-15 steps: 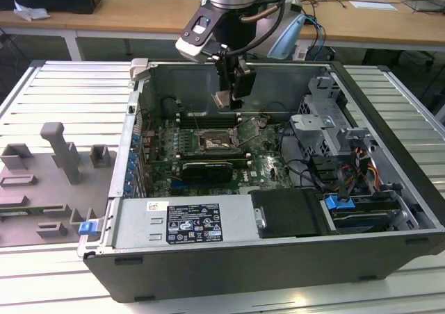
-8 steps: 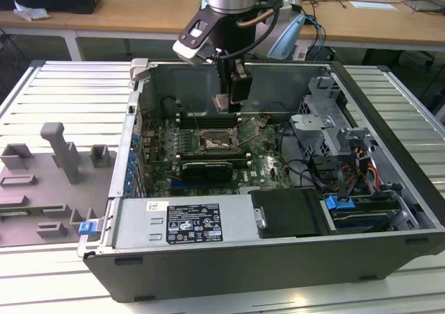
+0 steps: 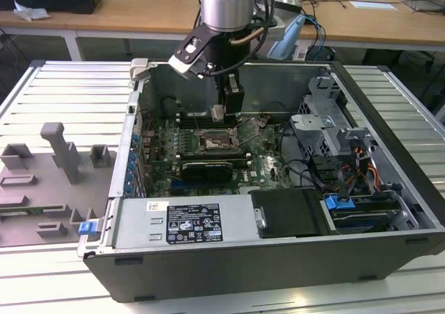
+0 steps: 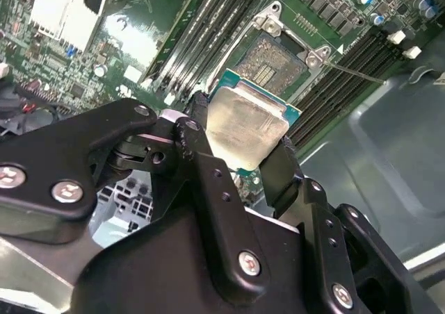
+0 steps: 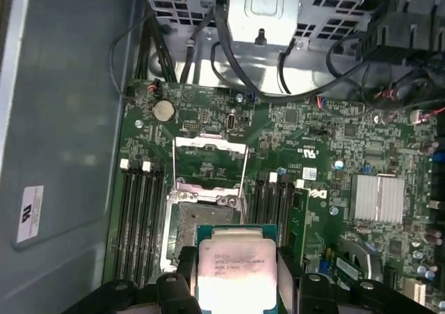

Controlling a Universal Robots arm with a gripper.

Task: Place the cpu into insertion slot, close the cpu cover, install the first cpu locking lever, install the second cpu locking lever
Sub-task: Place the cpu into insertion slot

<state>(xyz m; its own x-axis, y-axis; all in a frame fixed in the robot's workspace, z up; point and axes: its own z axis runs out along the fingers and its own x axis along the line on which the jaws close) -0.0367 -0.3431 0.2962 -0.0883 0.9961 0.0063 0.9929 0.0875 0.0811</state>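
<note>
An open computer case point(image 3: 278, 265) lies on its side on a ribbed metal surface point(image 3: 42, 92), and the arm point(image 3: 226, 8) reaches down into it from above. Inside lies the green circuit board point(image 5: 334, 154), flanked by long black memory slots point(image 5: 142, 217).

Near the middle of the board is the insertion slot point(image 5: 198, 220); its dark bed is bare in the second wrist view. The cpu cover point(image 5: 208, 144) is swung up and open on the right side of the slot in the exterior view, with board showing through its square opening. A thin wire lever point(image 4: 354, 72) runs along one side of the slot, and it looks released.

The tool point(image 4: 240, 147) pinches the cpu point(image 4: 247, 126) by two opposite edges, one black finger point(image 4: 201, 140) on each side, metal top facing the cameras. The chip hangs above the slot, apart from it and not yet seated.

By my reading the first step is in hand: placing the chip. Seating it calls for holding it level and square to the slot, corners and notches matched, and a gentle descent without sideways drag across the contacts.
</note>
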